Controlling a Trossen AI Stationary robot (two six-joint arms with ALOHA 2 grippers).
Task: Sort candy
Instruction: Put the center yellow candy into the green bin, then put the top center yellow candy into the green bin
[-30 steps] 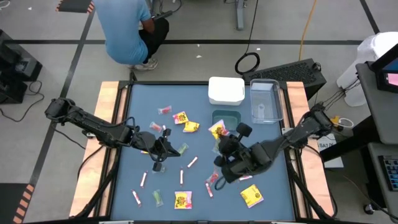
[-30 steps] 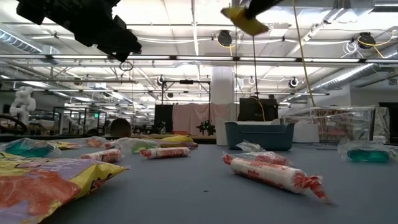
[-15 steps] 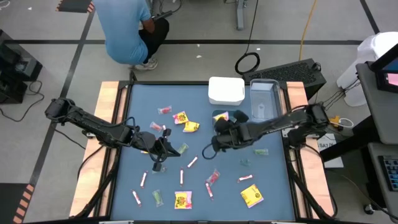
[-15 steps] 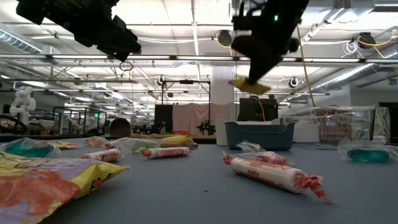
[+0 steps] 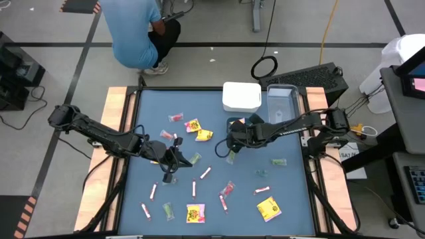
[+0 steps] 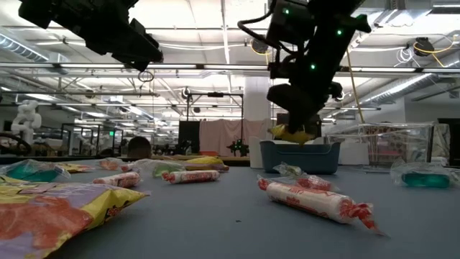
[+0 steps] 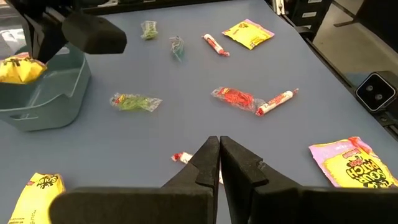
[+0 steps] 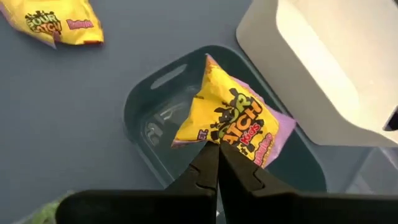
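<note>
My right gripper is shut on a yellow candy packet with red print, over the teal container at the table's far middle. Left of the table's middle, my left gripper hangs shut with nothing in it. Loose candy lies flat on the blue table: yellow packets, pink-white sticks, red pieces and green pieces. My right gripper pinches one edge of the yellow packet between its two fingers. The fingers slant down from the table's right side. The packet is lifted clear and hangs just above the teal container's opening, at about the height of its rim.
A white container and a clear container stand at the far edge beside the teal one. A person in a blue shirt crouches beyond the far edge. Wooden strips border the table's left and right.
My right gripper, still shut on the yellow packet, has come down from high above the table and swung toward the far edge, turning at the wrist. The packet now hangs just over the teal container.
</note>
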